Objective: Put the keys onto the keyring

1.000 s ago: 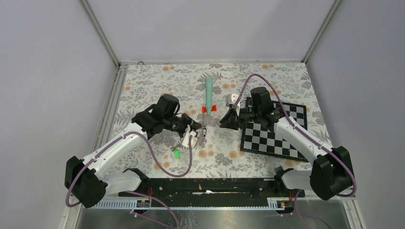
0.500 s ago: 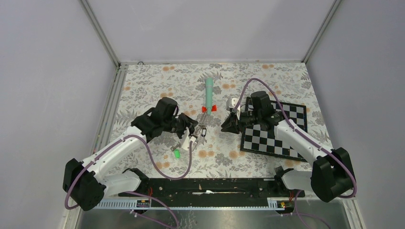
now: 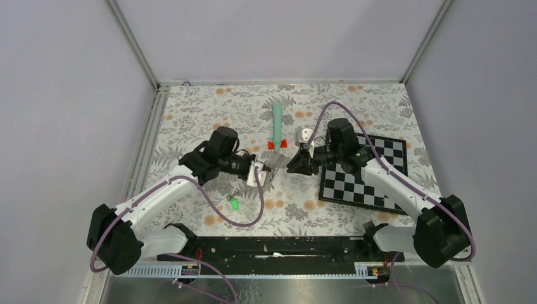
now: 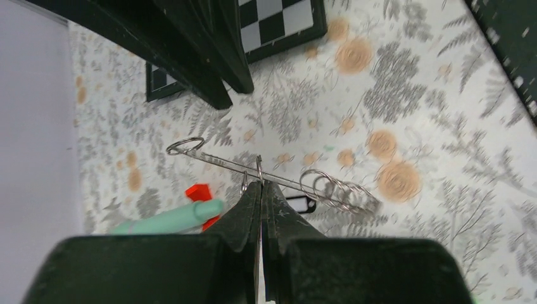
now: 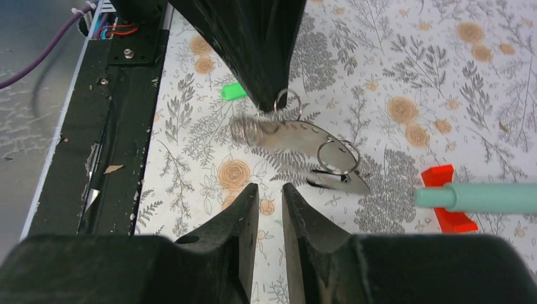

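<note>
The left gripper pinches shut on the keyring; the right gripper, slightly parted and empty, hovers beside it; the green key lies apart.

A lab test booth: plain grey walls, aluminium frame, floral-clothed table.

Green-headed key on floral table

Your top cam looks down over the whole table from behind; both wrist cams sit close, facing each other, sharing the teal stick.
</note>
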Robot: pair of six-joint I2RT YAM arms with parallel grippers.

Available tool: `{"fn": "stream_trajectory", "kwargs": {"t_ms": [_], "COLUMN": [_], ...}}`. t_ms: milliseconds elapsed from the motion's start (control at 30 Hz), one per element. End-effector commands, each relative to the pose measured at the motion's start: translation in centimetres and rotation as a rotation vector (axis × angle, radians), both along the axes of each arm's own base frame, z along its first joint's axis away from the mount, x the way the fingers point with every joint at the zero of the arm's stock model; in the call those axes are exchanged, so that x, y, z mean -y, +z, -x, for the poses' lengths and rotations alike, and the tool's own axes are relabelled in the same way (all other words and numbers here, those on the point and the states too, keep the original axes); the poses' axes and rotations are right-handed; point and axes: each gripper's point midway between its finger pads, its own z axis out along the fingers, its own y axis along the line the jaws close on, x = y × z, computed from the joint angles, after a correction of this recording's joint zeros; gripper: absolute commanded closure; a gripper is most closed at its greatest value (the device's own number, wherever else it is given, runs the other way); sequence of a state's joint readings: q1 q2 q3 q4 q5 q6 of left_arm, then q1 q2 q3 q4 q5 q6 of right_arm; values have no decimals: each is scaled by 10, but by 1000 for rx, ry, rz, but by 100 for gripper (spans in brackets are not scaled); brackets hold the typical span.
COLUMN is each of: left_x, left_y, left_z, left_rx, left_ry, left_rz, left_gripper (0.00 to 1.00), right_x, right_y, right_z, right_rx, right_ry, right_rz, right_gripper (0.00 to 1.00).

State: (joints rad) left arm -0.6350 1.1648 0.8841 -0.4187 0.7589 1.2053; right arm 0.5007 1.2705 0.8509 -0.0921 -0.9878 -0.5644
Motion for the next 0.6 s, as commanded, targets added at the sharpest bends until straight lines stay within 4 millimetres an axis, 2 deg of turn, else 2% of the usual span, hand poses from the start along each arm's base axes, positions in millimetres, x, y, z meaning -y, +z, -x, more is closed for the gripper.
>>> {"fn": "stream_trajectory", "kwargs": {"t_ms": [0, 267, 567], "left_x": [24, 35, 37], "left_y": [37, 39, 38], "left_z": [13, 6, 6], "left_rx": [-166, -261, -287], "left_ry": [-44, -5, 2], "left_rz": [157, 202, 212], "left_gripper": [100, 100, 100], "right_x": [-17, -18, -22], "right_y": [23, 21, 21], "right_z": [4, 12, 13], "right_rx": [62, 56, 53], "right_ry": [59, 88, 96], "right_rz": [-37, -32, -30], "right_gripper": [73, 74, 74]}}
